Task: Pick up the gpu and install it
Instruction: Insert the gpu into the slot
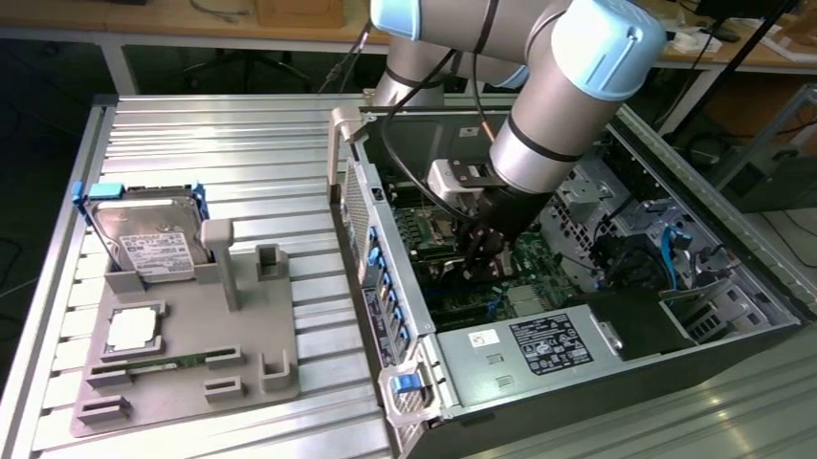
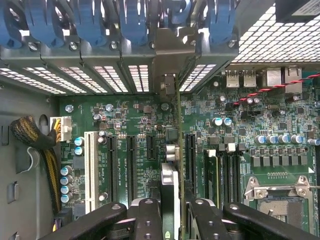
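We find the claw gripping the gpu edge-on over the motherboard; misalignment risks jamming it beside its slot.

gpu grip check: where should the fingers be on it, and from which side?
On the upper edge of the gpu, fingers on its two flat faces, coming straight down over the motherboard. The card stands edge-on above the slots, so only that edge and the broad faces are free.

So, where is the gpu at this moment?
The gpu is edge-on between the gripper's fingers, standing over the motherboard inside the open computer case, on the exterior view's right.
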Robot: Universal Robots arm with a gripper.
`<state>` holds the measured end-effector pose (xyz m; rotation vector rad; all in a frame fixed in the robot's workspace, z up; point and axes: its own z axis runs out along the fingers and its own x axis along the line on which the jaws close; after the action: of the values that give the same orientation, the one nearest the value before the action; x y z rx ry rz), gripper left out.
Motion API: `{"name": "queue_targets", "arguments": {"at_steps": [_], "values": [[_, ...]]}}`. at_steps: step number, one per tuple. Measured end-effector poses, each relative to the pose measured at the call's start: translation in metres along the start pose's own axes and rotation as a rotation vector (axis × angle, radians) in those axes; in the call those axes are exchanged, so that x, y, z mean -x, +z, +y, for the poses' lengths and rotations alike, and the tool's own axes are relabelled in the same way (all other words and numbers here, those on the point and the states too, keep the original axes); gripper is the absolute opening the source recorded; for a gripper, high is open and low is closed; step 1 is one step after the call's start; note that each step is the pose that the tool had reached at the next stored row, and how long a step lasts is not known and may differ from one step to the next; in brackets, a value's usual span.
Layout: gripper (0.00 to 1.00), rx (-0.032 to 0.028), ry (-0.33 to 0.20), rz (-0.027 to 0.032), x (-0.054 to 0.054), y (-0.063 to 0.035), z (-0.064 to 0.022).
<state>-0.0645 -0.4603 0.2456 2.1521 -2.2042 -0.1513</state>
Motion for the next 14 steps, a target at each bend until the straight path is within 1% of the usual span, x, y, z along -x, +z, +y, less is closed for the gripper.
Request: {"name": "queue_targets", "arguments": {"at_steps": [14], "values": [[0.27, -0.0004, -0.001, 0.0000, 0.0001, 0.0001, -0.0007]]}}
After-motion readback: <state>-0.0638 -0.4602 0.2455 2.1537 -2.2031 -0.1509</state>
